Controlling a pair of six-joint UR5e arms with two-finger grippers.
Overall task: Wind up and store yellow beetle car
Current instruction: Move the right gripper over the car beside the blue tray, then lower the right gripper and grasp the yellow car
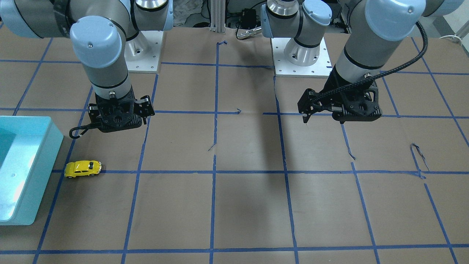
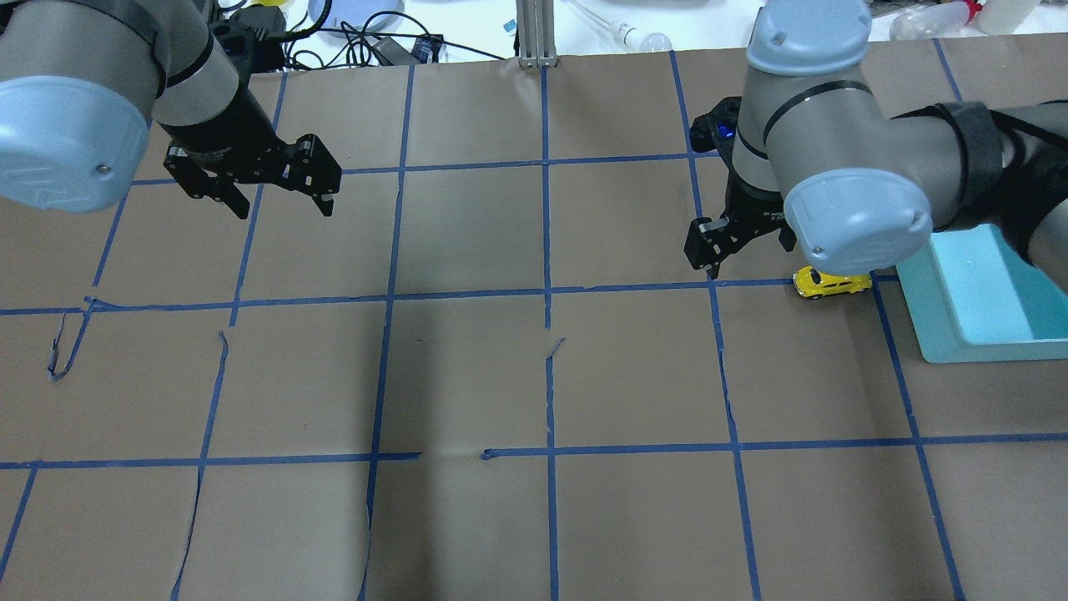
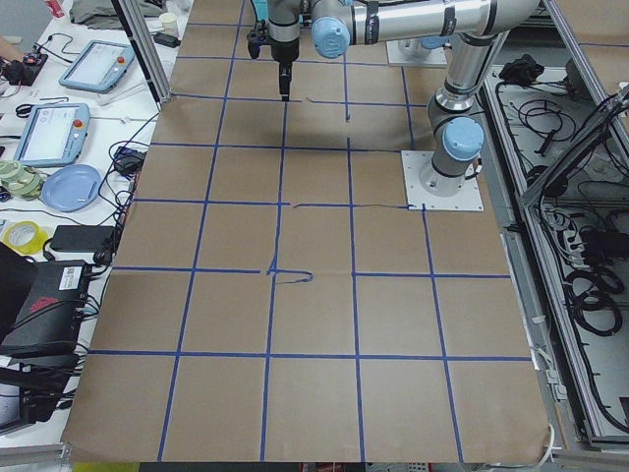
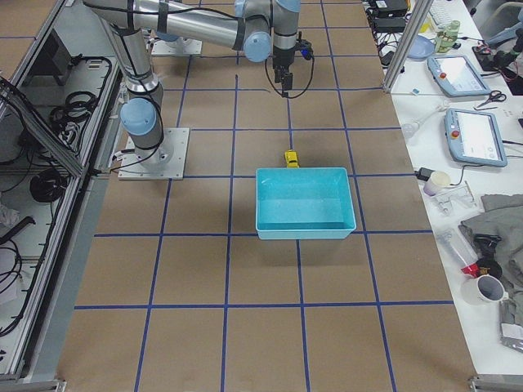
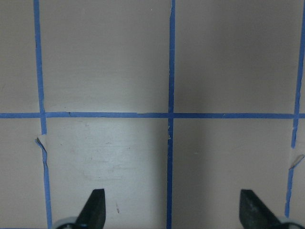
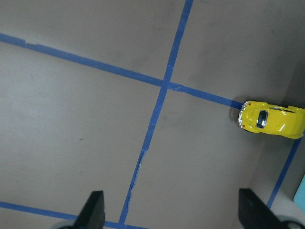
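Overhead exterior view: two arms hang over a counter covered in brown paper and marked off in squares by blue tape.
Yellow beetle car: stands upright on its wheels on a tape line in the counter's right half, about midway between the robot-side edge and the operators' edge. Nothing grips it.
Teal bin: open-topped, on the counter just beside the car on the side toward the counter's right end. A narrow gap separates the two.
Right pincer: fingers spread wide and holding nothing. It hangs above the counter near the car, on the robot side of it. In the right wrist view the car lies off to one side, outside the span of the fingers.
Left pincer: fingers spread wide and holding nothing, above bare paper in the counter's left half, well apart from the car and bin.
Left wrist view: only paper and crossing tape lines lie below the fingers.
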